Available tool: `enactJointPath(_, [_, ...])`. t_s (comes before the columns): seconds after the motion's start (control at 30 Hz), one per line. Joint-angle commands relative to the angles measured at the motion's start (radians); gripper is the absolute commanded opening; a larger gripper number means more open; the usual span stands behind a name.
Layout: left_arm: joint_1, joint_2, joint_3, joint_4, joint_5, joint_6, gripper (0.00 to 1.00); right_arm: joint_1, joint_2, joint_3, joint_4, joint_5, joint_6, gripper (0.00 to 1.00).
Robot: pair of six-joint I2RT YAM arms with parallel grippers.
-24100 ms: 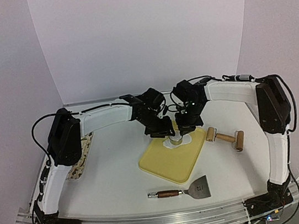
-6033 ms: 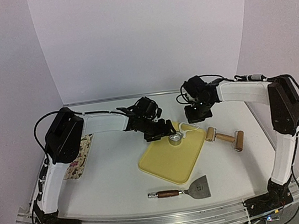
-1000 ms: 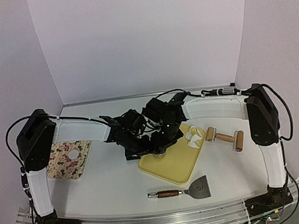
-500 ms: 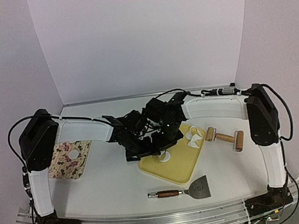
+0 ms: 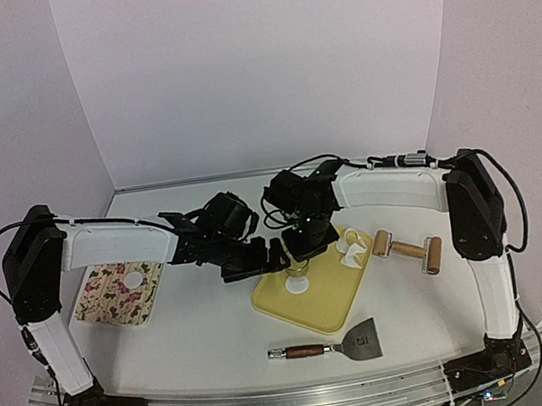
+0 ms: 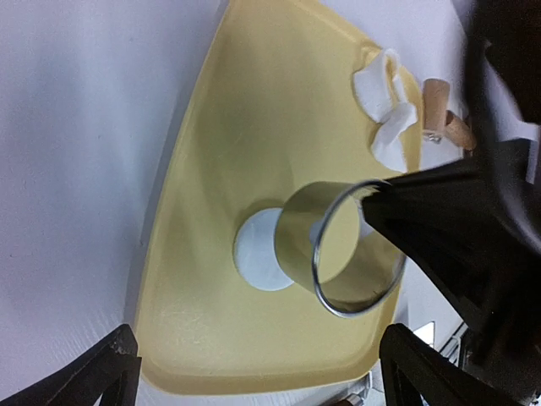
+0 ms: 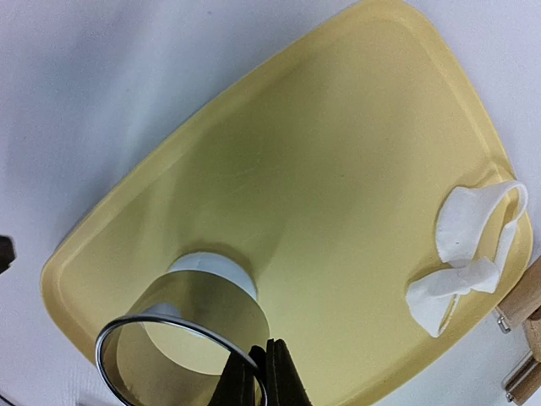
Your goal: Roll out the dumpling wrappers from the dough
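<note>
A yellow cutting board (image 5: 330,301) holds one white round dumpling wrapper (image 5: 300,285), also in the left wrist view (image 6: 258,251) and the right wrist view (image 7: 215,266). My right gripper (image 5: 303,249) is shut on the rim of the shiny metal ring cutter (image 7: 190,347) and holds it tilted just above that wrapper. My left gripper (image 5: 264,257) is open and empty at the board's left edge, its fingertips (image 6: 114,372) wide apart. Another wrapper (image 5: 133,280) lies on the floral mat (image 5: 113,301). Leftover dough scraps (image 5: 353,245) lie at the board's far right corner.
A wooden rolling pin (image 5: 409,247) lies right of the board. A metal scraper with a wooden handle (image 5: 332,346) lies in front of the board. The two arms are close together over the board's left side.
</note>
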Motion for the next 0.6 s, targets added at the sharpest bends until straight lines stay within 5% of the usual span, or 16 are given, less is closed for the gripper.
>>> enactJointPath(0.0, [-0.009,-0.132,-0.05,0.077,-0.008,0.038,0.99,-0.054,0.015,0.021,-0.032,0.057,0.013,0.0])
enactJointPath(0.33, [0.013,-0.387,-0.21,0.094,-0.245,0.035,1.0,-0.237,-0.149,-0.123,-0.056,0.108,0.012,0.0])
enactJointPath(0.57, [0.188,-0.554,-0.425,0.296,-0.216,-0.072,1.0,-0.443,-0.234,-0.241,-0.05,0.109,-0.068,0.0])
